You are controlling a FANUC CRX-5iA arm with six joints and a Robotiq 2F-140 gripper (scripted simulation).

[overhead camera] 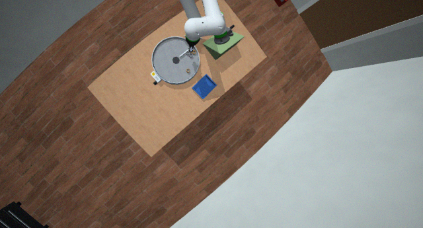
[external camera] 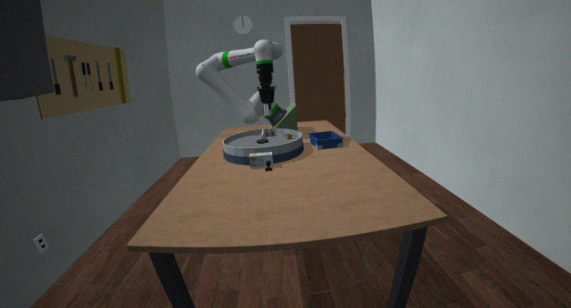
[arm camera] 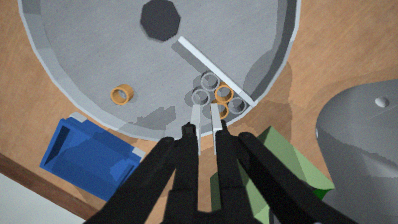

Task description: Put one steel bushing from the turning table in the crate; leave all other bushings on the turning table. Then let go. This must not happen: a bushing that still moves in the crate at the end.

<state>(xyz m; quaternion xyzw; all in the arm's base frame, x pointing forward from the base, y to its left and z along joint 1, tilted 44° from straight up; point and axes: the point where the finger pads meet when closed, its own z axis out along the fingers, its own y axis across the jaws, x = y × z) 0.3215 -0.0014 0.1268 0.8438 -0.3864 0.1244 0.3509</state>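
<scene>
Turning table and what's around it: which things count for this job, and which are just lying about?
For the job:
steel bushings, bunched against the guide bar
turning table
blue crate
hand, nearly shut, holding nothing

Lying about:
brass-coloured bushings
green block
control box

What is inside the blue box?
Nothing that shows: the blue crate looks bare inside in the wrist view, though the tool covers its near corner. All bushings sit on the turning table.
</scene>
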